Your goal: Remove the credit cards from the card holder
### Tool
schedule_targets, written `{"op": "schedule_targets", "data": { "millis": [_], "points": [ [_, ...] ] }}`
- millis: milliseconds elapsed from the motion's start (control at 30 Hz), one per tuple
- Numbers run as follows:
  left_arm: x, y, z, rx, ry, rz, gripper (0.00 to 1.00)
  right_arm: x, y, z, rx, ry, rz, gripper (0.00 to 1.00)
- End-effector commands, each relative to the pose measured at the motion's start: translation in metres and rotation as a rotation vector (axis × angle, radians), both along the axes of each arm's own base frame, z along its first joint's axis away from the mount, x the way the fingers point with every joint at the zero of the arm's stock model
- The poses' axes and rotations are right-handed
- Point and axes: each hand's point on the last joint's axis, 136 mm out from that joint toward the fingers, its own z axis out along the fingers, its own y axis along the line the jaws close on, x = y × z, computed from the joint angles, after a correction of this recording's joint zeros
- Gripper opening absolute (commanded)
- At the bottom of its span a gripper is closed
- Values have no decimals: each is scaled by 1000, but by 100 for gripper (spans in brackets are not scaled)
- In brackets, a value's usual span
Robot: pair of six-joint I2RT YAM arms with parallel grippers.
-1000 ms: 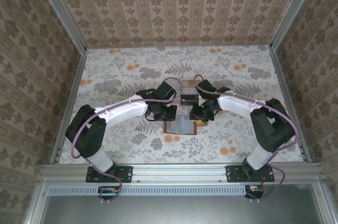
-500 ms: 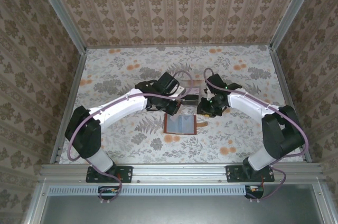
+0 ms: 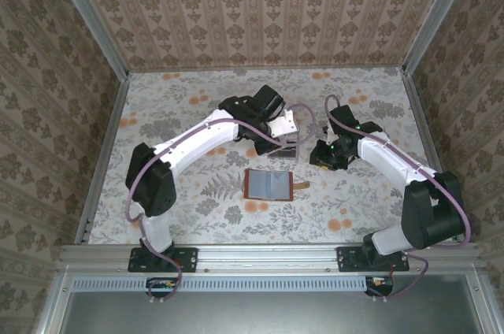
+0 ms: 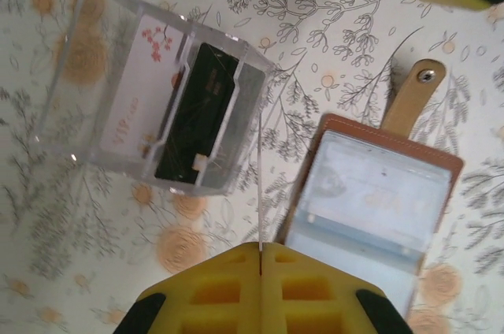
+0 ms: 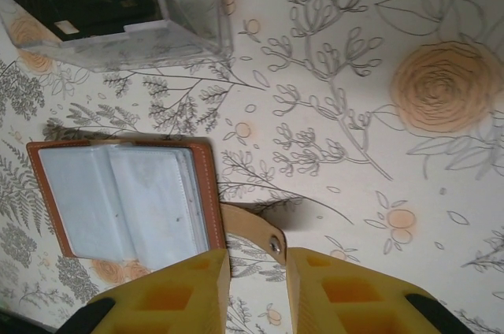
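Sprawling floral tabletop (image 3: 181, 105), damask-papered walls (image 3: 260, 11)

- The left arm (image 3: 189, 145) is a white tube with black joints.
- The right arm (image 3: 391, 162) looks the same.
- A thin purple cable (image 3: 131, 202) runs along each arm.
- At the bottom of the wrist pictures, the left gripper (image 4: 260, 249) and right gripper (image 5: 258, 261) have yellow pads with square dents.

The card holder (image 3: 272, 185) lies open on the table (image 3: 181, 105), its strap tab (image 3: 302, 185) sticking out to its right. Just behind the holder sits a clear tray (image 3: 283, 147) with two credit cards (image 4: 197, 121) side by side inside. Between holder and tray, raised, what seems a third card (image 4: 260, 184) hangs edge-on from the left gripper (image 4: 260, 251).
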Motion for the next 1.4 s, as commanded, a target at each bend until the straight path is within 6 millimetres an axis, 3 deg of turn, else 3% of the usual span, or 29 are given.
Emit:
{"op": "schedule_targets", "data": {
  "millis": [0, 433, 833, 1233, 1367],
  "points": [
    [12, -2, 8, 48, -77, -154, 0, -11, -9, 0, -27, 16, 13, 26],
    [60, -25, 4, 76, -110, -216, 0, -13, -12, -8, -24, 33, 5, 26],
    [78, -37, -29, 96, -85, -221, 0, -10, -10, -12, -17, 46, 5, 26],
    [80, -37, -59, 112, -21, -220, 0, -12, -9, -18, -14, 60, 6, 26],
    [82, -37, -58, 113, -28, -212, 10, -12, -10, -18, -13, 60, 6, 26]
  ]
}}
